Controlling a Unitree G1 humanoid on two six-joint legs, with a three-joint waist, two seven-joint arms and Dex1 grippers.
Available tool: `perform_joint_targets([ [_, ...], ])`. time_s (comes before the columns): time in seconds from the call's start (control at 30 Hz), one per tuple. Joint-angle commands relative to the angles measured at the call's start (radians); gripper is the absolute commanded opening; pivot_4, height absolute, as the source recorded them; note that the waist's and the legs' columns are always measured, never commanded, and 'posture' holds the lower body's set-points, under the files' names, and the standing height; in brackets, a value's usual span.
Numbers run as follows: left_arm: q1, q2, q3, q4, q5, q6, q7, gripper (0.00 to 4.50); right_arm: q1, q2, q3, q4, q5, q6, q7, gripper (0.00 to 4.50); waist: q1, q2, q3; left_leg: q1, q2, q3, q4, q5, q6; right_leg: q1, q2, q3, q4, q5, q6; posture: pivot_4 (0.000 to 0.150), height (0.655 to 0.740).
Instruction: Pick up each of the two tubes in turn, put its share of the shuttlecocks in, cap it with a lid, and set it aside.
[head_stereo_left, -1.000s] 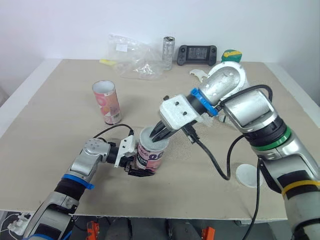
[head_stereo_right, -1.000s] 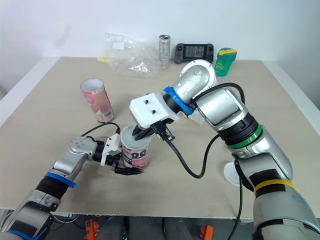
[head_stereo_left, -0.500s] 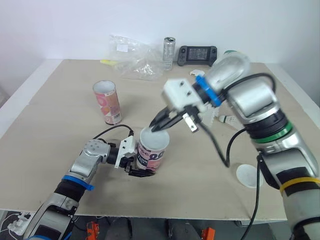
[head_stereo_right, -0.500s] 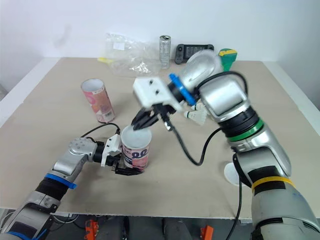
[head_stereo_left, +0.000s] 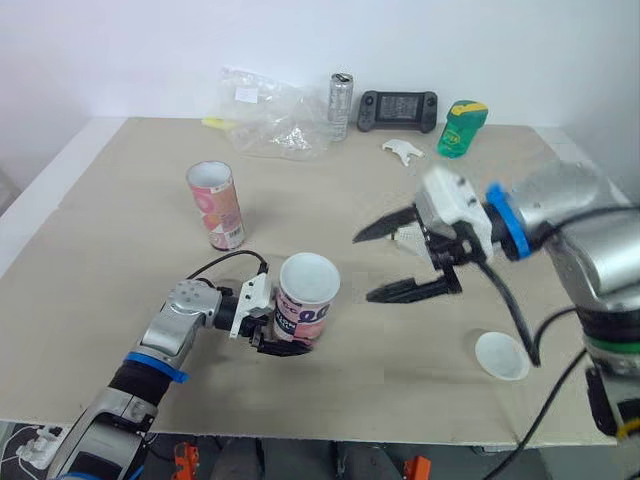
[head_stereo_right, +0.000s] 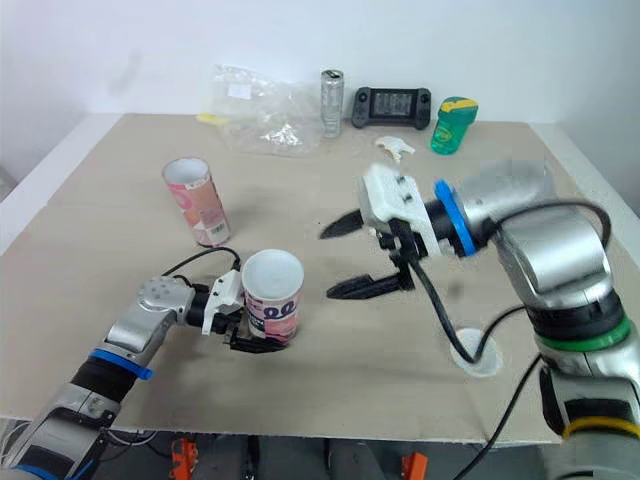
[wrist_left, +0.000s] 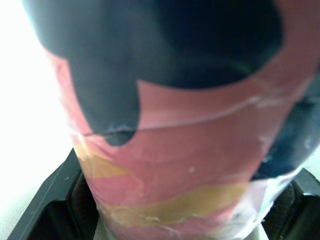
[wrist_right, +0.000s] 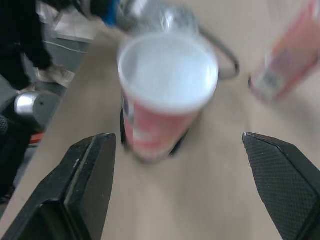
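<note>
Your left pincer (head_stereo_left: 280, 338) clamps the upright tube (head_stereo_left: 306, 300); your right pincer (head_stereo_left: 362, 268), open and empty, has the lid (head_stereo_left: 502, 356) to its near right.

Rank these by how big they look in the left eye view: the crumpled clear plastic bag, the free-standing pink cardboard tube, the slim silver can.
1. crumpled clear plastic bag
2. free-standing pink cardboard tube
3. slim silver can
The tube stands nearer the camera, which flatters it.
</note>
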Motion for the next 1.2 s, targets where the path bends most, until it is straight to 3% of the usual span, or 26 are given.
perform_joint_targets([
  [0.03, 0.038, 0.008, -0.017, 0.028, 0.032, -0.015, 0.005, 3.77, 0.094, -0.001, -0.032, -0.07, -0.001, 0.008, -0.079, 4.4, -0.002, 0.001, 0.001, 0.0, 0.0, 0.0, 0.0, 0.0, 0.0, -0.001, 0.0, 0.001, 0.0, 0.0, 0.0, 0.15, 0.7236],
  [0.13, 0.041, 0.006, 0.001, 0.036, 0.032, -0.049, 0.022, 3.77, 0.165, 0.063, -0.039, -0.076, -0.016, -0.027, -0.181, 4.4, -0.005, 0.001, 0.001, 0.0, 0.0, 0.001, 0.0, 0.0, 0.0, -0.001, 0.0, 0.002, 0.0, 0.001, 0.001, 0.15, 0.7236],
  [0.17, 0.039, 0.004, 0.013, 0.048, 0.032, -0.076, 0.028, 4.35, 0.198, 0.097, -0.03, -0.068, -0.027, -0.051, -0.219, 4.5, -0.005, 0.001, 0.001, 0.001, 0.0, 0.001, 0.0, 0.0, 0.0, -0.001, 0.001, 0.001, 0.0, 0.002, 0.001, 0.15, 0.7236],
  [0.23, 0.034, 0.003, 0.031, 0.065, 0.026, -0.113, 0.036, 4.46, 0.258, 0.132, -0.011, -0.05, -0.043, -0.083, -0.253, 4.5, -0.002, 0.0, 0.001, 0.001, 0.0, 0.0, 0.001, 0.0, 0.0, 0.0, 0.001, 0.001, 0.0, 0.002, 0.001, 0.15, 0.7236],
  [0.53, 0.086, 0.066, 0.072, 0.033, 0.009, -0.206, 0.014, 4.46, 0.343, 0.179, -0.005, -0.029, -0.018, -0.115, -0.266, 4.5, -0.007, 0.0, 0.002, 0.0, 0.0, 0.0, 0.002, 0.0, 0.0, -0.001, 0.001, 0.002, 0.0, 0.003, 0.002, 0.15, 0.7236],
  [0.83, 0.17, 0.199, 0.151, -0.068, -0.073, -0.151, -0.019, 4.46, 0.328, 0.202, 0.039, 0.015, -0.044, -0.126, -0.272, 4.5, -0.006, -0.002, 0.003, 0.0, 0.001, 0.0, 0.001, 0.0, 0.0, -0.001, 0.002, 0.001, 0.0, 0.002, 0.0, 0.15, 0.7236],
  [1.0, 0.31, 0.24, 0.315, -0.341, -0.306, 0.045, 0.06, 4.46, 0.326, 0.247, 0.074, 0.028, -0.06, -0.15, -0.285, 4.5, -0.012, -0.007, 0.007, -0.001, 0.003, 0.001, -0.001, 0.0, 0.0, -0.003, 0.002, 0.001, 0.0, 0.001, -0.001, 0.15, 0.7236],
  [1.2, 0.52, 0.289, 0.449, -0.62, -0.449, 0.195, 0.145, 4.46, 0.323, 0.3, 0.1, 0.025, -0.068, -0.156, -0.312, 4.5, -0.005, -0.009, 0.01, -0.002, 0.001, 0.001, -0.001, -0.001, -0.002, -0.002, -0.001, 0.0, 0.0, 0.0, 0.0, 0.15, 0.7236],
])
